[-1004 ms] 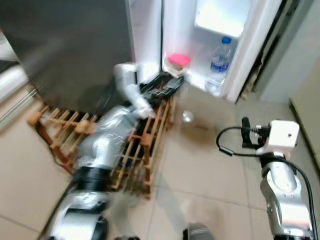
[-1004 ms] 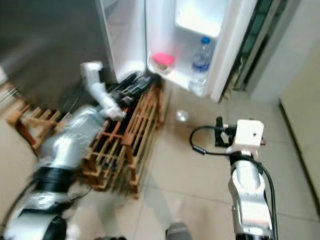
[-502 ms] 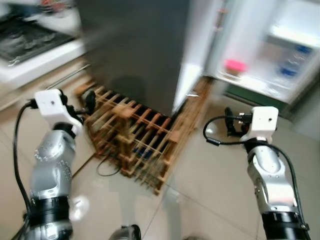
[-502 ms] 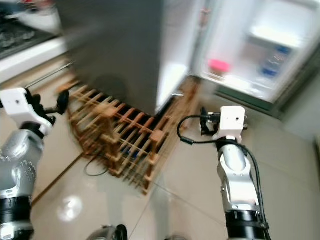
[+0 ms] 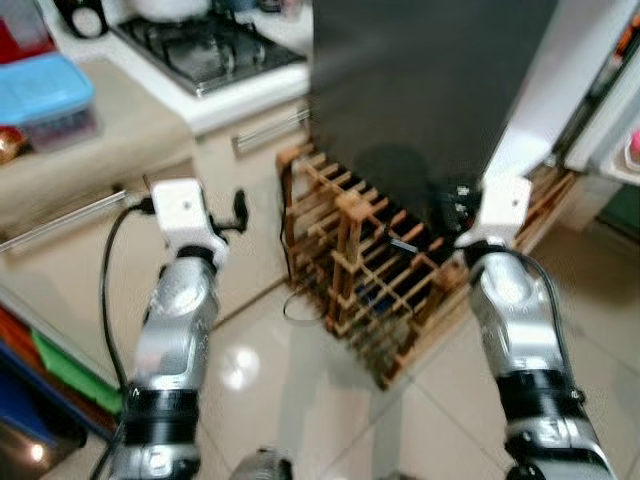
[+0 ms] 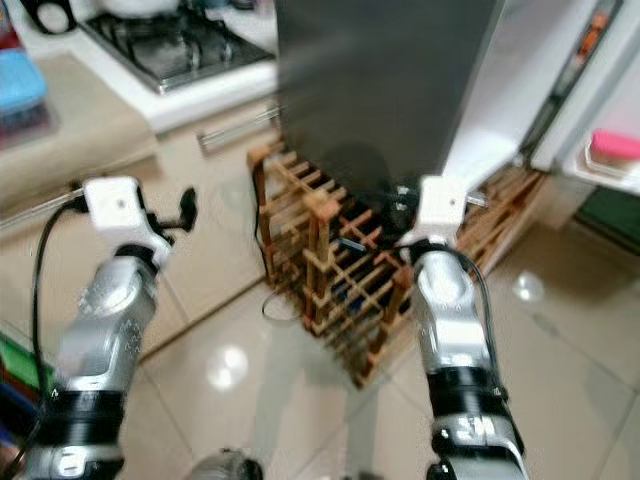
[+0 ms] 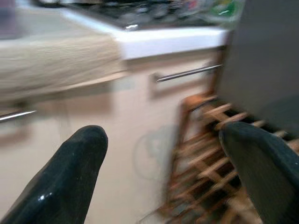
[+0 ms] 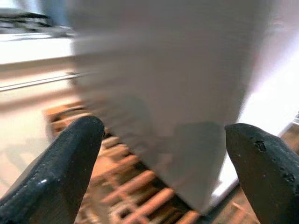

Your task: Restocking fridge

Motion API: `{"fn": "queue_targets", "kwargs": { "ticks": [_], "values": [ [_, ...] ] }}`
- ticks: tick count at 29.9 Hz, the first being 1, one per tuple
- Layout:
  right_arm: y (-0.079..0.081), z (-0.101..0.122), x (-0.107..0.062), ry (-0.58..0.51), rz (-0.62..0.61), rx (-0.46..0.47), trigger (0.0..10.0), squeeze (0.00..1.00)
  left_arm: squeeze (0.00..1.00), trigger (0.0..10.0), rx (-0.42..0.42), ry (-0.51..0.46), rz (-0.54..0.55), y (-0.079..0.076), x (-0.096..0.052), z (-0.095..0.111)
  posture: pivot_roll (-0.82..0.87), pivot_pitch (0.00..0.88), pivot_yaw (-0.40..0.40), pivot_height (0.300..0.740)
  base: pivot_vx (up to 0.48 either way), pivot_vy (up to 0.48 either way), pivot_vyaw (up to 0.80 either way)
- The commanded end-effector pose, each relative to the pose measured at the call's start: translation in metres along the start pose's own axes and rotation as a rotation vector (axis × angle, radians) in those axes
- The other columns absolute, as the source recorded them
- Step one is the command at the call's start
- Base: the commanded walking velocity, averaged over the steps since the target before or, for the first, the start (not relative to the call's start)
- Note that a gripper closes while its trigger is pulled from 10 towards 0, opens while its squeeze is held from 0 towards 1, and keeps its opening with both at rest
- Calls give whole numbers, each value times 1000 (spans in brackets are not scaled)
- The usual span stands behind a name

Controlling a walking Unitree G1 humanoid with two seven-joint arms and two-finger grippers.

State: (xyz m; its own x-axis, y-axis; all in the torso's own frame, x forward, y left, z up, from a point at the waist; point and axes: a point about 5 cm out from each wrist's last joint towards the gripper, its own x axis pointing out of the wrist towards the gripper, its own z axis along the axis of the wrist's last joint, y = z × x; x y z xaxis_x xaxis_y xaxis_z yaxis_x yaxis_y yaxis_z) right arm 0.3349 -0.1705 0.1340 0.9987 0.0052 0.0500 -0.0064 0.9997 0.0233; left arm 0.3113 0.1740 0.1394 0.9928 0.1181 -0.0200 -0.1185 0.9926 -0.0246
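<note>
Head views, blurred: you've got both arms raised w/ nothing held. Left tool (image 5: 238, 208) sits in front of the cabinet drawers below the bench (image 5: 120, 130); right tool (image 5: 452, 200) is over the wooden rack (image 5: 370, 270) at the foot of the dark fridge door (image 5: 420, 80). Fridge interior (image 6: 610, 150) is at the far right, pink container (image 6: 612, 146) on its bottom shelf. Hob (image 5: 205, 50) and blue box (image 5: 40, 88) on the bench.

Left wrist: fingers (image 7: 70, 177) spread wide, released; drawer handle (image 7: 187, 73) ahead.

Right wrist: fingers (image 8: 65, 163) apart, released, facing door and rack.
</note>
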Motion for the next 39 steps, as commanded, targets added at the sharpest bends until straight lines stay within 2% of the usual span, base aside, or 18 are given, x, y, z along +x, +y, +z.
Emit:
{"fn": "queue_targets", "kwargs": {
  "ticks": [1, 3, 7, 16, 18, 39],
  "values": [
    [-4, -1, -2, -5, -5, 1, 10000, 0, 0, 10000, 56, -42, 48, 5, -1, 8, -84, 0, 3, 720, 0, 0, 587],
    [-7, 1, -3, -14, -5, 1, 10000, 0, 0, 10000, 130, -71, 75, 13, -4, 8, -86, 0, -7, 720, 0, 0, 587],
    [-9, 0, -6, -16, 8, -8, 10000, 0, 0, 10000, 110, -24, 133, 20, -5, -1, -84, 0, -13, 720, 0, 0, 586],
    [-3, 2, -3, -35, 16, 3, 10000, 0, 0, 10000, 98, -70, 90, 3, -2, 8, -81, 0, -11, 720, 0, 0, 606],
    [-3, 4, -3, -42, 10, -26, 10000, 0, 0, 10000, 95, -69, 86, 3, -1, 8, -88, 0, -10, 720, 0, 0, 0],
    [-2, 5, -2, -51, 17, -25, 10000, 0, 0, 10000, 91, -68, 80, 1, 0, 8, -95, 0, -8, 720, 0, 0, 0]
  ]
}}
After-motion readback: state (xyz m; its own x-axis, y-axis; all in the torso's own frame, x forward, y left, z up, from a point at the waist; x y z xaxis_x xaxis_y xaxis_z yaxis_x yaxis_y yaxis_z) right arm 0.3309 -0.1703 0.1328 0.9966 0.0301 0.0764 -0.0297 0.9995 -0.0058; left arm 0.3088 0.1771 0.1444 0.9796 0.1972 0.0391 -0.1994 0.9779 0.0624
